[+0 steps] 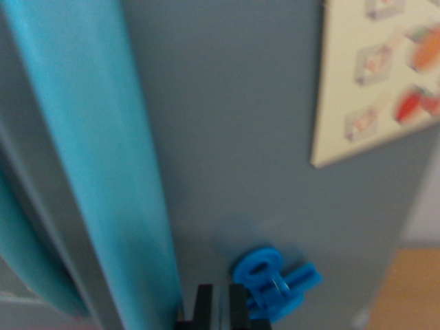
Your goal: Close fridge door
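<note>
The grey fridge door (240,137) fills most of the wrist view, very close and blurred. Its teal vertical handle (103,158) runs down the wrist view's left, with a darker gap and another teal strip (27,254) further left. My gripper (221,302) pokes in at the bottom edge, right next to the foot of the handle and up against the door face. Its two black fingertips (204,302) stand nearly together with only a thin slit and nothing between them. A blue plastic part (271,283) sits just to their right.
A cream sheet with small pictures (375,75) is stuck to the door at the upper right. Past the door's right edge, a pale wall (427,206) and a wooden surface (411,292) show at the lower right.
</note>
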